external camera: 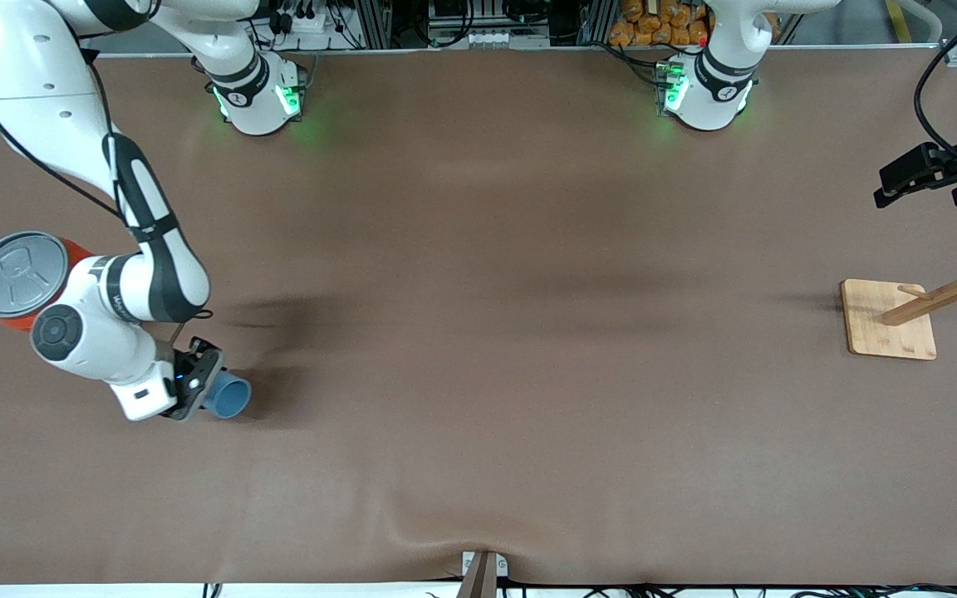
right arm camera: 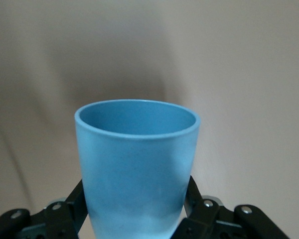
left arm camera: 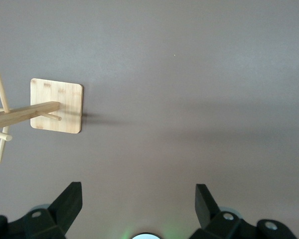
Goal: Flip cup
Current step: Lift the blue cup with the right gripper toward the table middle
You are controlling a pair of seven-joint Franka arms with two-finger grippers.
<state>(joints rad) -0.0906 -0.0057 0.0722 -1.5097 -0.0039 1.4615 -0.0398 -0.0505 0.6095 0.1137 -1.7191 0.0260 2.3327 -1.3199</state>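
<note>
The small light blue cup (external camera: 228, 395) is tipped on its side, low over the table near the right arm's end, its open rim turned toward the middle of the table. My right gripper (external camera: 198, 386) is shut on the cup's lower body. In the right wrist view the cup (right arm camera: 137, 159) fills the space between the black fingers (right arm camera: 75, 200), and my right gripper (right arm camera: 137, 201) clamps its narrow end. I cannot tell whether the cup touches the table. My left gripper (external camera: 917, 173) waits open and empty, high over the left arm's end; it also shows in the left wrist view (left arm camera: 138, 199).
A large orange-red can (external camera: 17, 278) with a grey pull-tab lid stands beside the right arm's wrist. A wooden peg rack on a square base (external camera: 890, 320) stands at the left arm's end and shows in the left wrist view (left arm camera: 56, 105).
</note>
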